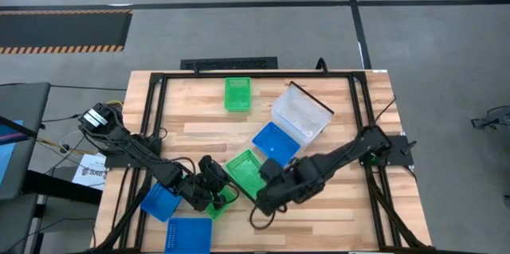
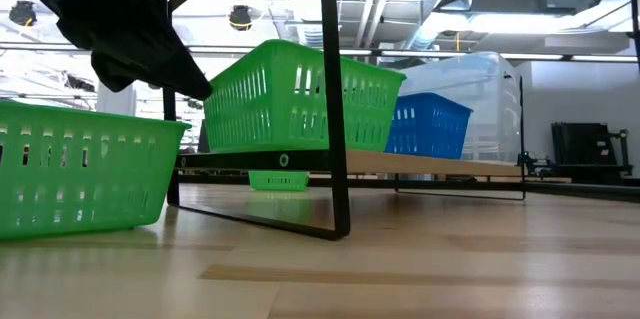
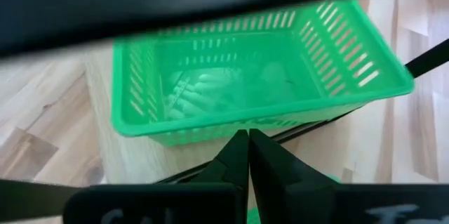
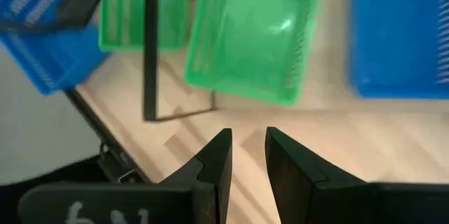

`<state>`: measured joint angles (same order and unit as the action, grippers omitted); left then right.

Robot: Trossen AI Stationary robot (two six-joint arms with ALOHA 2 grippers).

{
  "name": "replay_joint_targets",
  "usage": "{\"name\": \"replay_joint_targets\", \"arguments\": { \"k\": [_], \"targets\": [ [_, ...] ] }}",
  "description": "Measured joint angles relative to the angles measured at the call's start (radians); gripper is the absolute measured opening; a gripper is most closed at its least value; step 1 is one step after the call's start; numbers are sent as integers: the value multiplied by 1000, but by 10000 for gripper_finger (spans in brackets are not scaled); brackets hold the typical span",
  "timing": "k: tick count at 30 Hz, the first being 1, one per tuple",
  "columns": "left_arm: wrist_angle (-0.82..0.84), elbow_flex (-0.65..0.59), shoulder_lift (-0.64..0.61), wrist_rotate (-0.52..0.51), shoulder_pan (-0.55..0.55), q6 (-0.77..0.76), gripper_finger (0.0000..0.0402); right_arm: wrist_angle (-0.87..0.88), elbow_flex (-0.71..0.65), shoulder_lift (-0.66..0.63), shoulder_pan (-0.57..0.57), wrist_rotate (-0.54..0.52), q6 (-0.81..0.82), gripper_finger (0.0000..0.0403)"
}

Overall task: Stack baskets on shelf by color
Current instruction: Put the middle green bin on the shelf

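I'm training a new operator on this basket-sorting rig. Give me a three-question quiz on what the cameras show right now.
1. True or false: the right end effector is gripping a basket.
2. Which basket lies between the tilted green basket and the clear basket? A) green B) blue C) clear
3. Fill in: the left end effector has its fingers ____.

Key: 1. False, its fingers stand apart with nothing between them. 2. B, the blue basket. 3. Shut, empty, pointing at the tilted green basket.
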<state>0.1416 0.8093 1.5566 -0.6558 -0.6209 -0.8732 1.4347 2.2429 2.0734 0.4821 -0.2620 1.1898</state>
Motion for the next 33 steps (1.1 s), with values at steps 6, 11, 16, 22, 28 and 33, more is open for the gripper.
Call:
{"name": "replay_joint_targets", "arguments": {
  "k": [6, 11, 16, 22, 28, 33],
  "targets": [
    [-5, 0, -1, 1, 0, 30, 0, -47, -21, 93, 42, 70, 33, 107],
    [-3, 0, -1, 3, 0, 42, 0, -91, -52, 121, 50, 91, 36, 107],
    [-6, 0, -1, 3, 0, 42, 0, -70, -83, 127, 41, 77, 35, 107],
    [-4, 0, -1, 3, 0, 47, 0, -98, -157, 128, 24, 76, 33, 107],
    [-3, 0, -1, 3, 0, 46, 0, -176, -183, 110, 15, 48, 67, 103],
    [-5, 0, -1, 3, 0, 46, 0, -161, -188, 89, 30, 9, 94, 75]
  ]
}}
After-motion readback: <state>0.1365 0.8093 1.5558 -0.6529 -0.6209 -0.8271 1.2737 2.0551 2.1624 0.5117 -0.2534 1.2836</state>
